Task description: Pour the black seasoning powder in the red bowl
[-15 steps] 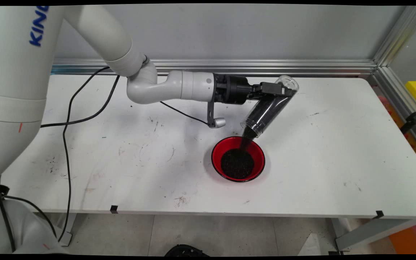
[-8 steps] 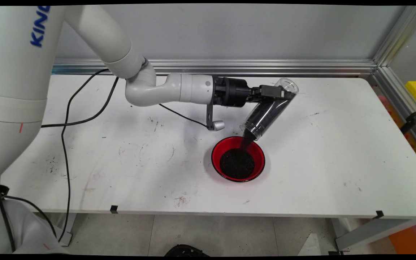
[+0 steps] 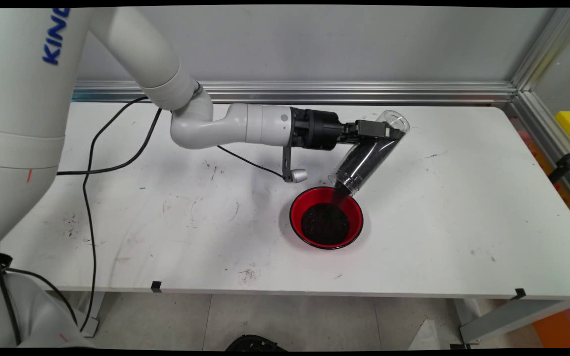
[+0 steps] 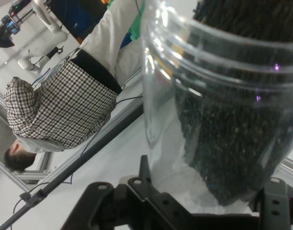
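Scuffed white table (image 3: 463,198) against a grey wall with an aluminium rail; a person in a checked shirt (image 4: 64,110) shows in the hand view. Since a second ago the arm has shifted slightly and the dark heap in the red bowl (image 3: 326,217) has grown. The gripper (image 3: 389,132) is clamped on a clear jar (image 3: 366,154) of dark grains (image 4: 232,134), tilted mouth-down above the bowl's far rim, grains streaming in.

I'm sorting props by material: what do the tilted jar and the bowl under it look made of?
Jar: clear plastic, probably; the dark grains show through its ribbed wall. Red bowl: glossy, likely plastic or lacquer; its black rim shines. I cannot tell which.
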`<state>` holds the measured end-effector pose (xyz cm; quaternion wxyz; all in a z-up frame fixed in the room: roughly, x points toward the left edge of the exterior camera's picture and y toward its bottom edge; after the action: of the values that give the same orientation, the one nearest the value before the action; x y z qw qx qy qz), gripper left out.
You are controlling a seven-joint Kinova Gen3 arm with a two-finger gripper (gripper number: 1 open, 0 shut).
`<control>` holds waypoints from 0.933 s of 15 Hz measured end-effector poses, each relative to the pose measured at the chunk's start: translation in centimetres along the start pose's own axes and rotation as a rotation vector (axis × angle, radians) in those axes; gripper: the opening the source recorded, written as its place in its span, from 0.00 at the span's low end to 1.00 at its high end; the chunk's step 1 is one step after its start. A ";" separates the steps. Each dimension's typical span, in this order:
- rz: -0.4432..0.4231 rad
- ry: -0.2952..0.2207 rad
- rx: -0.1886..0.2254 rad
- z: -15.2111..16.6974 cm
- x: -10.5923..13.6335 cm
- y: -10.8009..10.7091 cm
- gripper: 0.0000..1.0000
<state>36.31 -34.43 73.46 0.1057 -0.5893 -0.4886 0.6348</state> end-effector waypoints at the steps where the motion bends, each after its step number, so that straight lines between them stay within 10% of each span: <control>1: -0.002 0.001 0.000 0.0 0.1 0.0 0.00; 14: -0.039 0.005 -0.012 -0.5 0.4 -0.1 0.00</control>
<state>36.54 -33.87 73.35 0.1158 -0.5819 -0.5036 0.6280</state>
